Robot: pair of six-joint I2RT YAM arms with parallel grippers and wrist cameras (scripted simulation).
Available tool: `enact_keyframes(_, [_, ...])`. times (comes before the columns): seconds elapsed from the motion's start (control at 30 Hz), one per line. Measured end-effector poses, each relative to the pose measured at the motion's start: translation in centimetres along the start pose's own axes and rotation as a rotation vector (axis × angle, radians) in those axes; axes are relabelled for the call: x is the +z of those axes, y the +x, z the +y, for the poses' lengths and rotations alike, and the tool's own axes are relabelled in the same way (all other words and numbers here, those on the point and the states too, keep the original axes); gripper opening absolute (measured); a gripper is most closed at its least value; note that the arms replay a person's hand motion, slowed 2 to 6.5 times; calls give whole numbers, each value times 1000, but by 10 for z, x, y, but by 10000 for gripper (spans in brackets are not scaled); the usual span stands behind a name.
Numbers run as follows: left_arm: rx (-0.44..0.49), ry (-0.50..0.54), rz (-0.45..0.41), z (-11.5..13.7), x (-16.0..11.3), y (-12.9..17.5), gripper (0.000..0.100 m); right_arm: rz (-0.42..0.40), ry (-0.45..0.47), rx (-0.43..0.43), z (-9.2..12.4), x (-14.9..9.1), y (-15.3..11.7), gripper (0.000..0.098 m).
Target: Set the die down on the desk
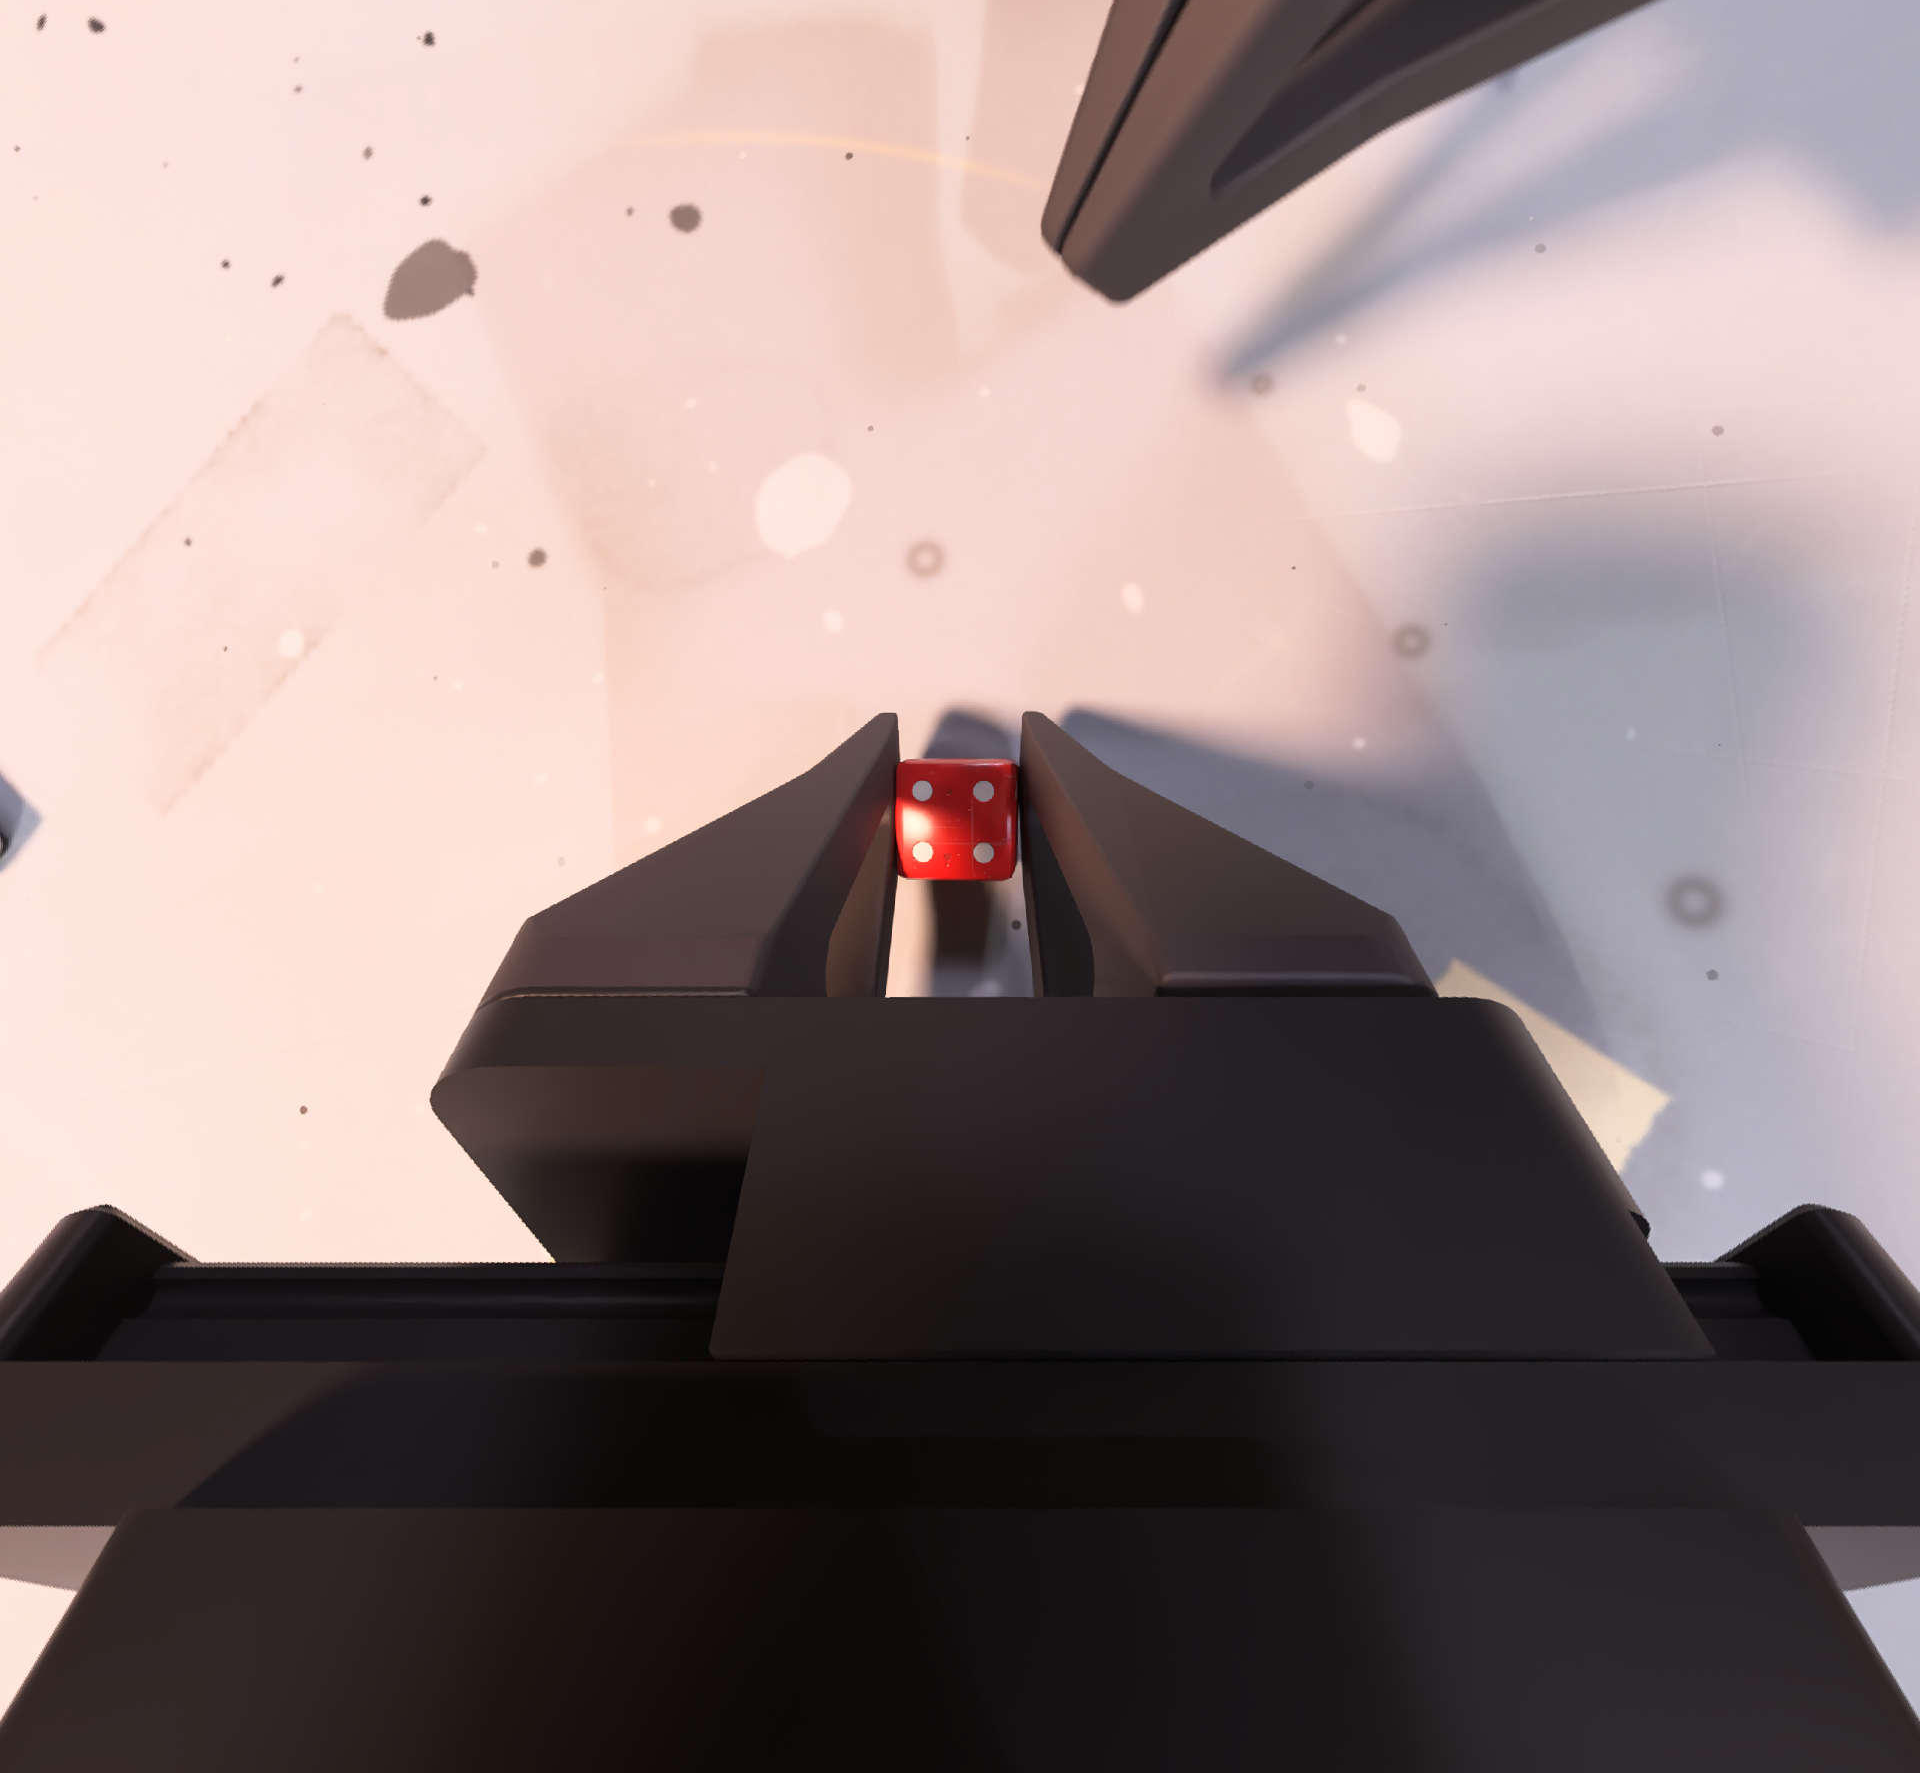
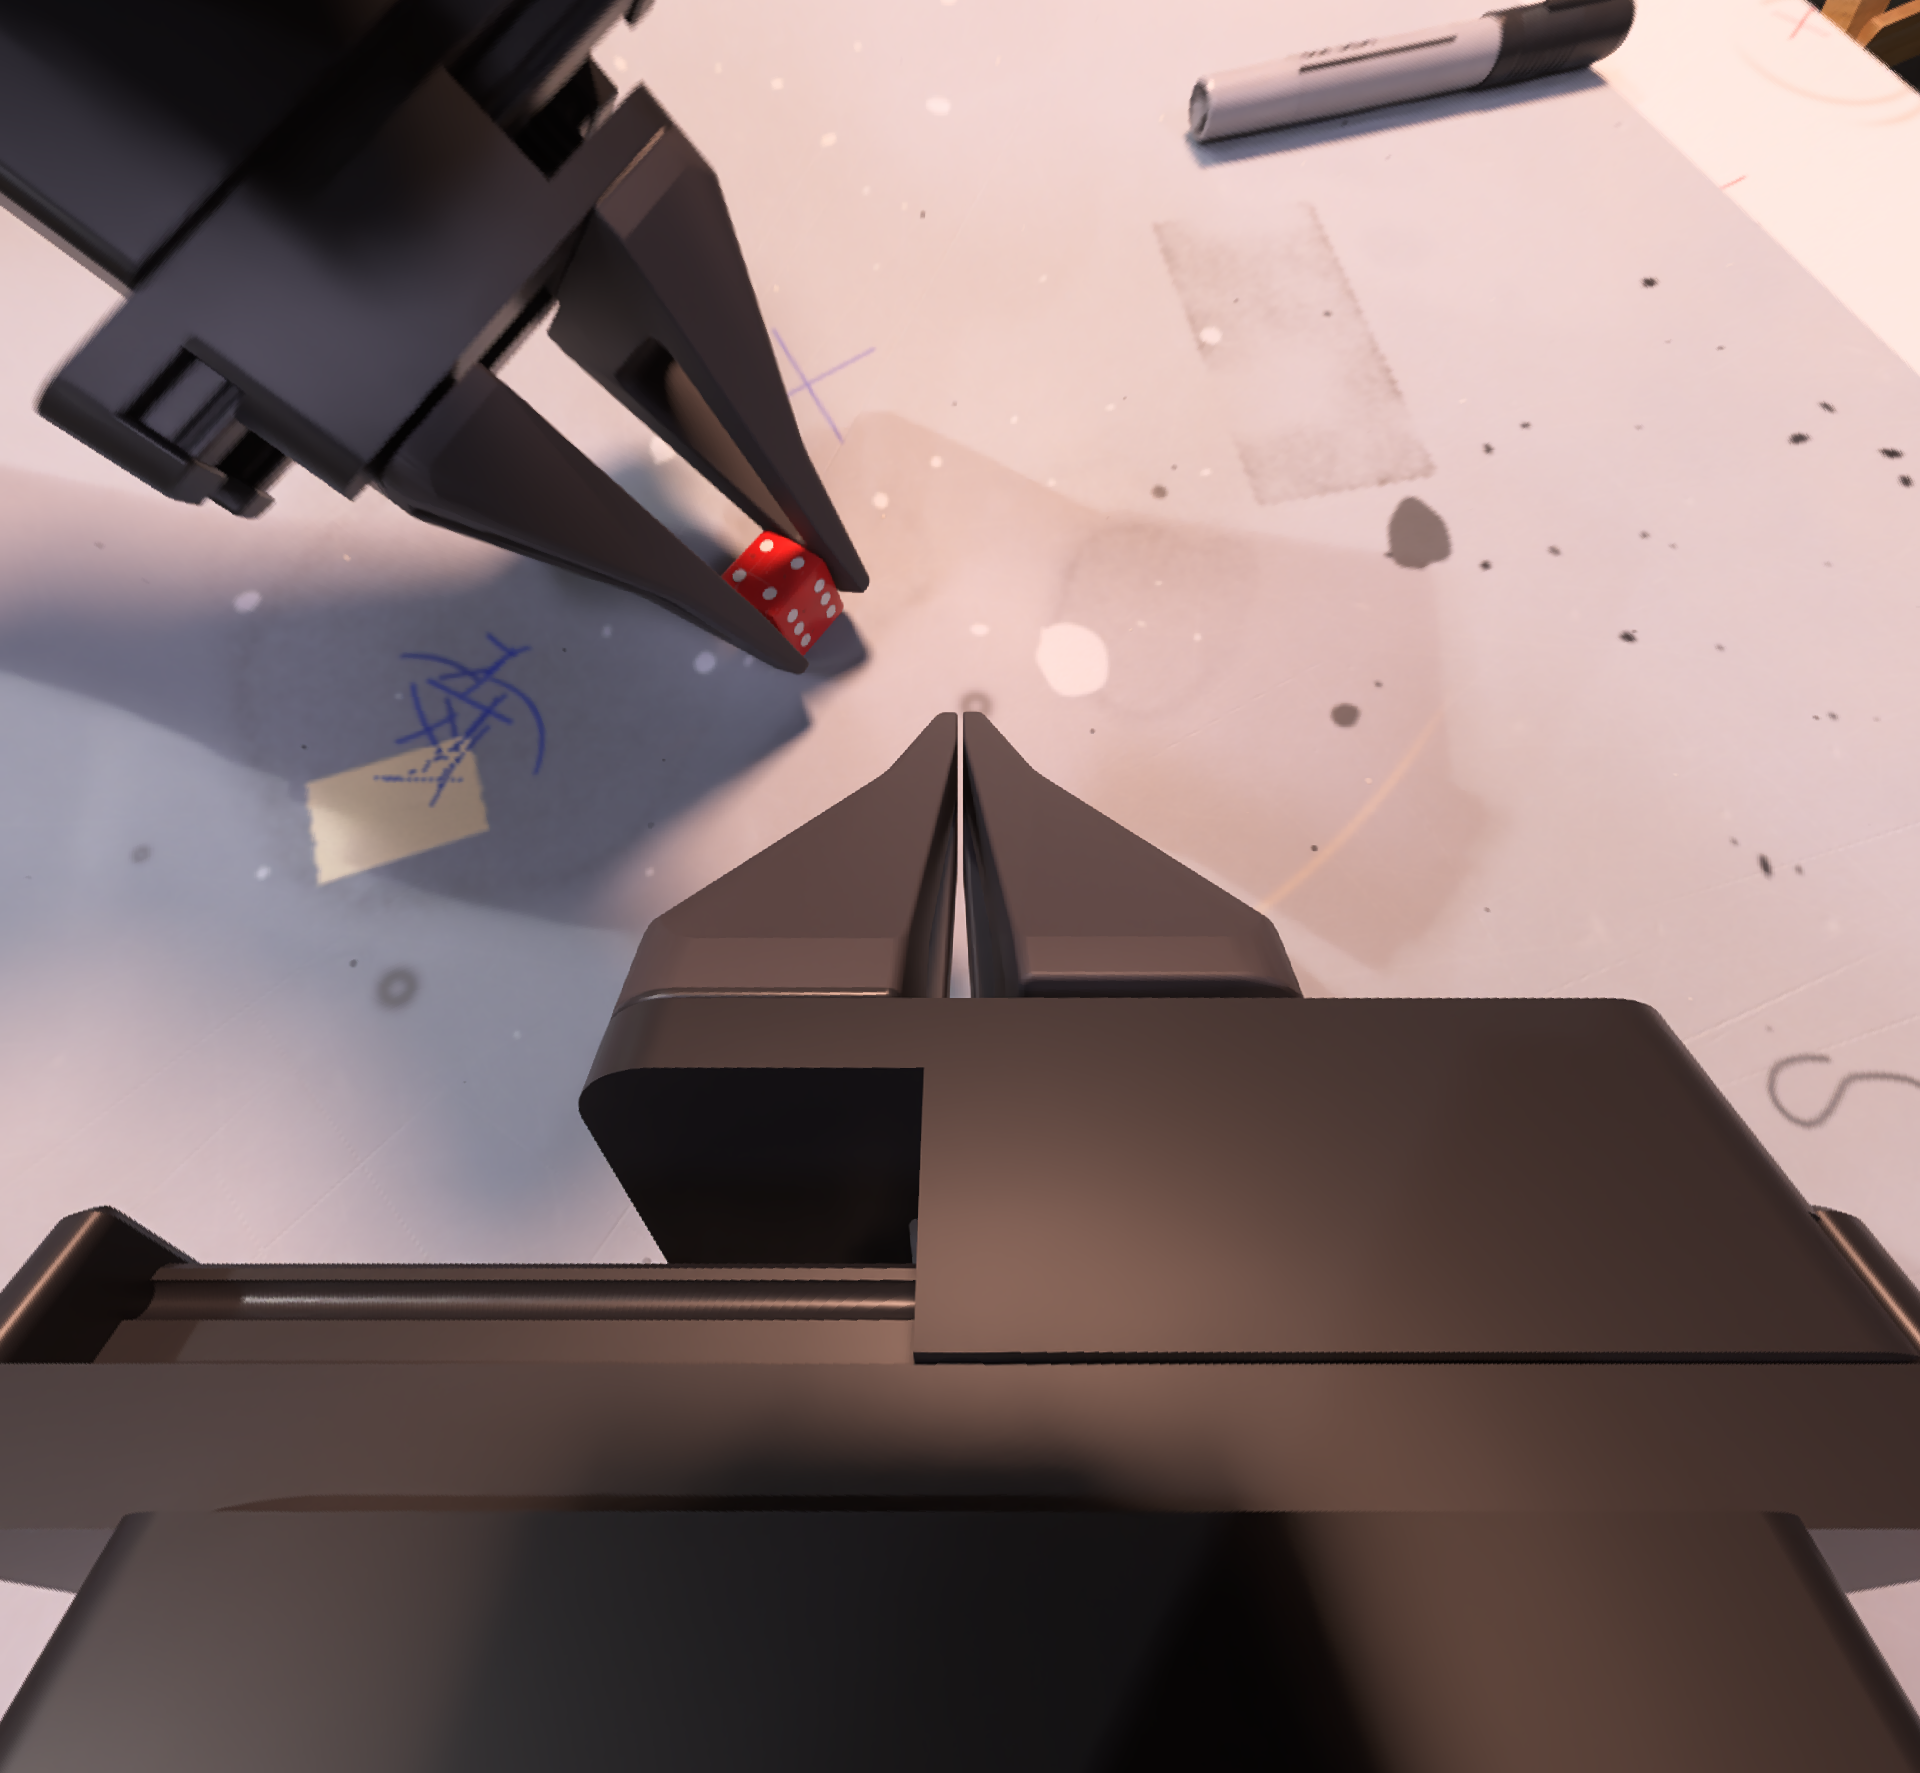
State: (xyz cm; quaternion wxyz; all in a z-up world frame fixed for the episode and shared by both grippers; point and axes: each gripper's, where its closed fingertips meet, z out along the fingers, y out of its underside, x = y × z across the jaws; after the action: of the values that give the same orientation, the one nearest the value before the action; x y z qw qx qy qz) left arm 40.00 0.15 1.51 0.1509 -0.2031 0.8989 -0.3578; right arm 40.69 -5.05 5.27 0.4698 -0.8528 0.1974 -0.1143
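The left gripper has its jaws clamped on the red die, one finger flat against each side face, with the four-pip face turned back toward its own wrist camera. From the right wrist view the left gripper comes down at a slant from the upper left, and the die sits pinched at the very fingertips, low over the white, ink-spattered bench. Its shadow lies close under it; whether its lower corner already touches the surface I cannot tell.

The right gripper holds nothing, its jaws pressed together with only a hairline gap, tips pointing at the bench just short of the die. A grey marker with a black cap lies well apart toward the far edge, and a scrap of tan tape sits in the shadow beneath the left arm.

The step in hand looks like the last of the lowering. The next move probably calls for settling the die flat on the bench, parting the jaws evenly so neither finger drags it, then lifting away along the fingers' line.
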Motion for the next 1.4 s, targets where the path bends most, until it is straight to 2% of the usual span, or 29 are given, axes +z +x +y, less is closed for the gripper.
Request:
enact_keyframes(0.13, [0,-1,-1,0,0,0,194,-5,97,67,-12,-22,12,8])
enact_keyframes(0.27, [-1,-1,-2,0,0,0,194,25,181,121,-21,-47,34,8])
enact_keyframes(0.43, [-10,-2,-3,0,0,-1,194,63,211,163,-19,-65,52,9])
enact_keyframes(0.7, [-19,0,-9,-2,2,-2,194,100,258,201,-15,-95,63,9])
enact_keyframes(1.0, [-22,2,-6,-7,6,-1,194,154,238,220,8,-126,66,9])
enact_keyframes(1.4, [-23,0,5,-11,11,-3,194,262,189,244,55,-169,53,9])
